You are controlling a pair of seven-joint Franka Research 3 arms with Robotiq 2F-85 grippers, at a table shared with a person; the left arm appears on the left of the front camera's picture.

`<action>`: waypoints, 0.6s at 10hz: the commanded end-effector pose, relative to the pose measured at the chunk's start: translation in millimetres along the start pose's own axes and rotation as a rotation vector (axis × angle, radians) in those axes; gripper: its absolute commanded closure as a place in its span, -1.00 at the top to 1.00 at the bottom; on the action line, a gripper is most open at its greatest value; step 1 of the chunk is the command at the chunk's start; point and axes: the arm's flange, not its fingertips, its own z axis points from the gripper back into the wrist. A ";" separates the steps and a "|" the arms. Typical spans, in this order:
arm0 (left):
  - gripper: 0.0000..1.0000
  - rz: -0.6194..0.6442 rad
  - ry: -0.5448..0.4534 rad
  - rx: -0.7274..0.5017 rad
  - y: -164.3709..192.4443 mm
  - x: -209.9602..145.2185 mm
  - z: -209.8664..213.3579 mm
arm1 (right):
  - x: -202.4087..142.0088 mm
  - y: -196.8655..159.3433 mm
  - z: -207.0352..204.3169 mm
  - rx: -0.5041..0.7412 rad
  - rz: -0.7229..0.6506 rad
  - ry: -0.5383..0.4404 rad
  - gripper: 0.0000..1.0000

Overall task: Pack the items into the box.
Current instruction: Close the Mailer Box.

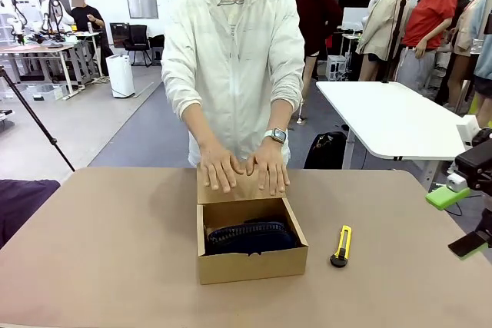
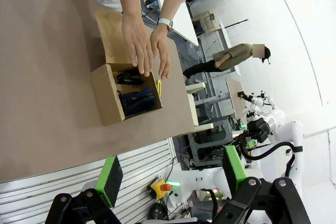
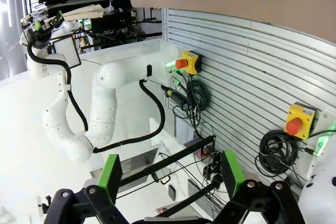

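Two hands, the person's, are held flat above the opened flap [image 1: 246, 190] of the box [image 1: 250, 265]. The right hand [image 1: 223, 168] and left hand [image 1: 270, 168] are side by side, fingers pointing toward the robot.

Just beyond the fingertips, inside the box, the navy bundle [image 1: 254, 240] is lying across nearly the full width. A small black item, probably the stapler [image 2: 130, 78], is sitting just past the right hand's fingertips at the flap end. Judgement: both items are looking packed, and the lid is not yet closed.

Left gripper [image 2: 171, 167]: the jaws are standing wide apart with nothing between the pads. It is hanging high, well apart from the hands and the box.

Right gripper [image 3: 169, 174]: it is likewise spread wide and empty, facing a slatted panel [image 3: 252, 66]. It is sitting off beyond the person's left hand, past a yellow utility knife [image 1: 341, 245] lying on the table [image 1: 115, 251].

Risks, as judged:
- The bundle is looking soft and riding near the rim, so it may bulge up and stop the flap from seating.
- The flap is not being pressed down by the hands, so it could spring.
- A gripper coming in while the hands are above the box is risking a pinch.
- The knife, near the left hand, could get knocked.
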 end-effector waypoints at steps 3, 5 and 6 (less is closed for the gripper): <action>1.00 0.004 -0.003 -0.020 -2.3 -0.1 1.4 | -0.7 3.4 3.4 0.023 0.022 -0.001 1.00; 1.00 0.004 -0.003 -0.020 -2.3 -0.1 1.4 | 0.0 0.0 0.0 0.000 0.000 0.000 1.00; 1.00 0.004 -0.003 -0.020 -2.3 -0.1 1.4 | 12.2 -0.3 -1.3 -0.019 -0.053 0.057 1.00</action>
